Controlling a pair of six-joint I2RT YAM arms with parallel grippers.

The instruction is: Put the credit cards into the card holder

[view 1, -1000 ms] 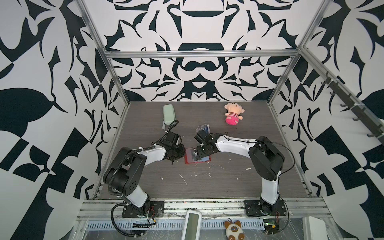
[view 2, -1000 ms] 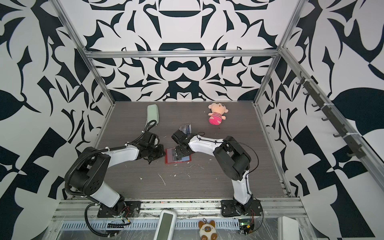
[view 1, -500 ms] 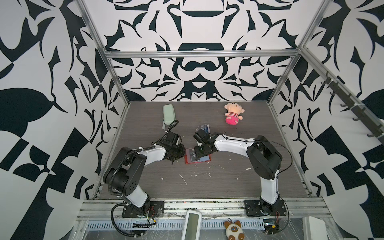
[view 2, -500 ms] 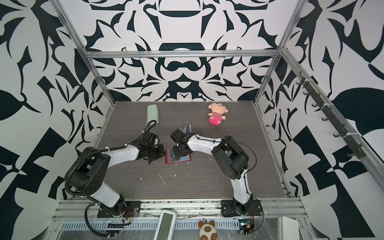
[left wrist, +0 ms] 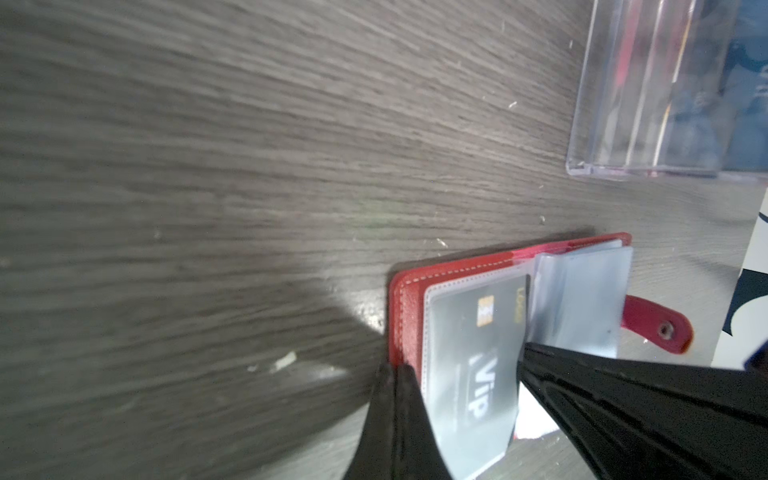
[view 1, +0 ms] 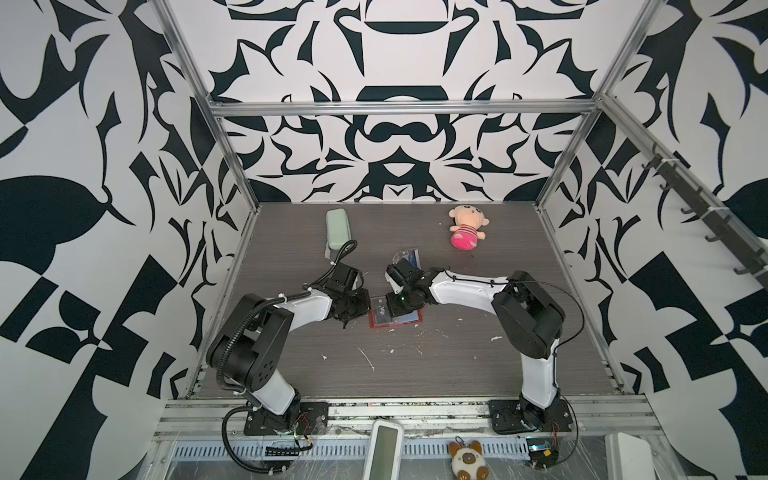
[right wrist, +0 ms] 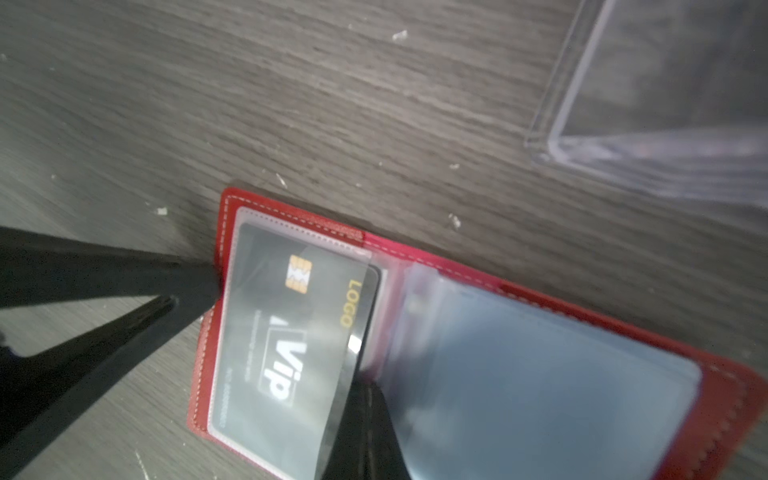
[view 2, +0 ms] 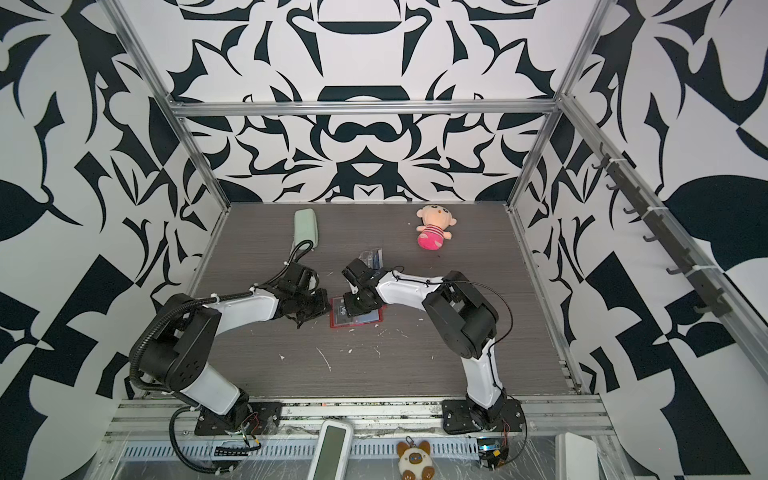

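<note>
The card holder (view 1: 397,320) is lying open and flat on the desk (view 1: 457,357), in the middle between both arms, and it's showing in both top views (view 2: 357,318). The black VIP card (right wrist: 291,332) is sitting mostly inside the sleeve on the cover half nearer your left arm, with its spine-side edge poking out. More credit cards (left wrist: 744,83) are sitting in the clear box (left wrist: 665,91), near the holder on the back-wall side.

Your left fingers (left wrist: 411,424) are closed, tips bearing on the outer stitched edge of the red cover. Your right fingers (right wrist: 376,449) are closed too, tips meeting the card's exposed edge by the spine. Can't tell if they're pinching it or just pushing.

Handling, my read:
- **Card:** it's looking thin, stiff, light and slick, so it's likely sliding easily in its own plane and skating out of a loose pinch. Be taking it by the exposed edge only. Be pushing flat along the sleeve, not down.
- **Sleeve pages (right wrist: 540,374):** they're looking like soft, floppy film. The mouth is probably wrinkling or collapsing if you're angling the card.
- **Holder:** it's looking light and is likely scooting on the desk under a push. That left brace at the far cover edge is doing real work.
- **Snap tab (left wrist: 656,328):** skip it. It's hanging loose off the cover and probably offering no firm hold.
</note>
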